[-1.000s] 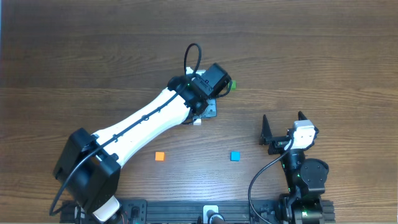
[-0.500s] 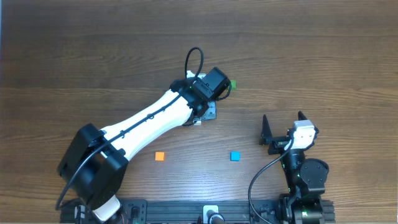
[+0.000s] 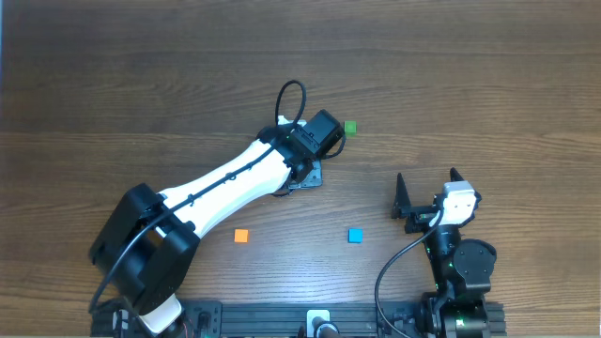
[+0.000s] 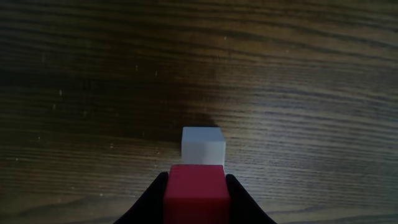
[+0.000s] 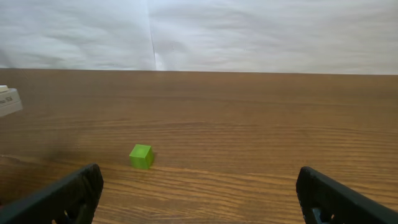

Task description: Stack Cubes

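While the left pincer (image 4: 196, 184) clenches the red cube (image 4: 196, 194) just beside the white cube (image 4: 203, 145) on the worktop (image 4: 311, 93), stacking seems underway; next, centre red over white and lower. Well apart from the white cube, the right pincer (image 3: 427, 195) rests released.

- Cubes, total counted: five.
- By colour, one of each: green cube (image 3: 350, 127), orange cube (image 3: 241, 236), blue cube (image 3: 355, 235), white cube (image 4: 203, 144), red cube (image 4: 196, 193).
- My grippers: two, namely one left gripper (image 4: 196, 186) and one right gripper (image 3: 426, 180).
- Fingers per gripper: two.
- Work surfaces: one wooden table (image 3: 113, 75).
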Controlling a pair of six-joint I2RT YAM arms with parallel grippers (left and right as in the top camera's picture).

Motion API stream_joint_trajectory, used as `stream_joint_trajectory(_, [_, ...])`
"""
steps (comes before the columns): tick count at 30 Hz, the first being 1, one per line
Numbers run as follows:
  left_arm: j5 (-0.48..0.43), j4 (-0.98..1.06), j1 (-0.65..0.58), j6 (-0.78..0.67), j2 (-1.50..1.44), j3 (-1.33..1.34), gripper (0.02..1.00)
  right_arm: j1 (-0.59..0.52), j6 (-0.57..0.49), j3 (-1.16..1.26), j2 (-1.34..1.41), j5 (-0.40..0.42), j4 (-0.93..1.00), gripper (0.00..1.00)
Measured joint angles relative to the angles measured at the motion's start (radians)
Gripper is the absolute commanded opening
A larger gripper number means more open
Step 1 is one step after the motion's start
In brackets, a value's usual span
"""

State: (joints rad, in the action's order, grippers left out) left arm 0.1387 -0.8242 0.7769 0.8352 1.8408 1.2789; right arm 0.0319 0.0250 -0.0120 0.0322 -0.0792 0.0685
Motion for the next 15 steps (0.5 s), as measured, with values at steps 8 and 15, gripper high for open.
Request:
stream_joint_trajectory(8, [0.0, 0.007, 0.0, 0.0, 0.006, 0.0, 0.053, 0.0, 0.0, 0.0, 0.0, 0.0, 0.0, 0.993])
stream_joint_trajectory(15, [-0.006, 0.027, 0.0, 0.0, 0.038, 0.0, 0.058, 0.0, 0.0, 0.0, 0.0, 0.0, 0.0, 0.991])
